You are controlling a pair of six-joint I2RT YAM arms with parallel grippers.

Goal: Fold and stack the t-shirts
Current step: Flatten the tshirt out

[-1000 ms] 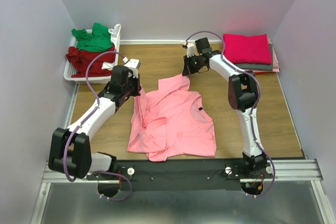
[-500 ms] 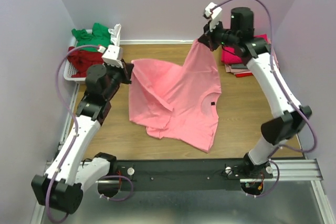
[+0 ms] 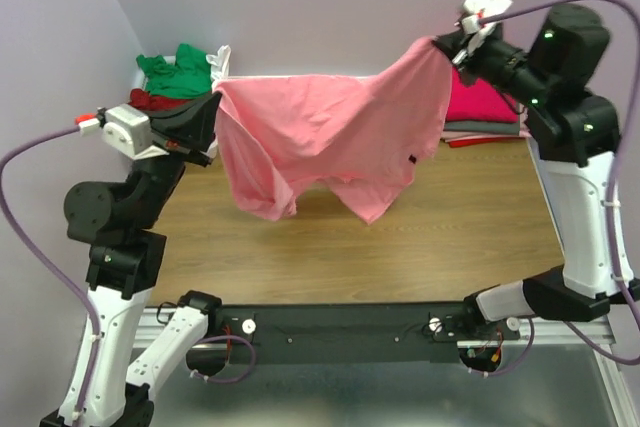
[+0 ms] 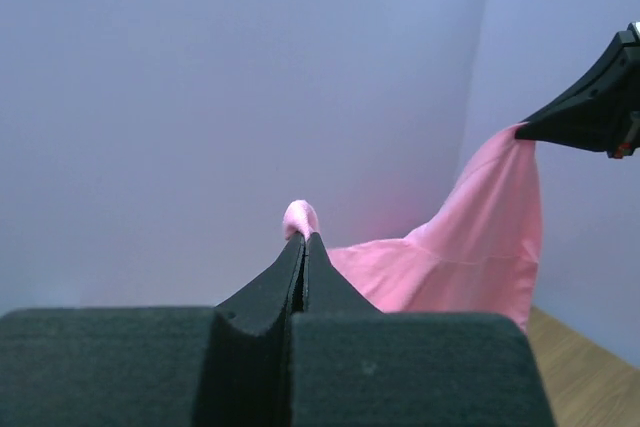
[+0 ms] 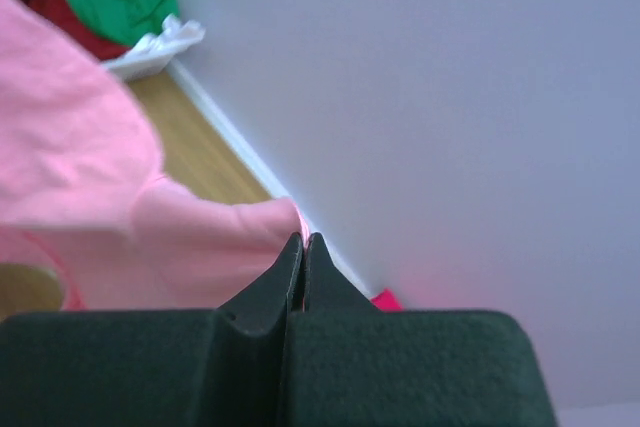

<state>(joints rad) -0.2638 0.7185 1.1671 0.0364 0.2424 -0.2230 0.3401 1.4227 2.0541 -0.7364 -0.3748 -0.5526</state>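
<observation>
A light pink t-shirt (image 3: 330, 137) hangs stretched in the air above the wooden table (image 3: 400, 247), its dark neck label (image 3: 411, 158) showing. My left gripper (image 3: 213, 100) is shut on its left corner (image 4: 298, 217). At the upper right my right gripper (image 3: 443, 43) is shut on the other corner (image 5: 280, 217). The cloth (image 4: 470, 247) sags between them, crumpled at the lower left. Green (image 3: 178, 72) and dark red (image 3: 150, 99) t-shirts lie in the white basket (image 3: 221, 59). A magenta t-shirt (image 3: 482, 99) lies folded on a grey one (image 3: 485, 128) at the back right.
The basket stands in the back left corner against the wall. The folded stack sits by the right wall behind my right arm. Purple walls close in the table on three sides. A black rail (image 3: 350, 322) runs along the near edge.
Both arms have risen and spread apart, lifting the pink t-shirt off the table and pulling it out wide in the air. One second ago it lay crumpled on the wood.
</observation>
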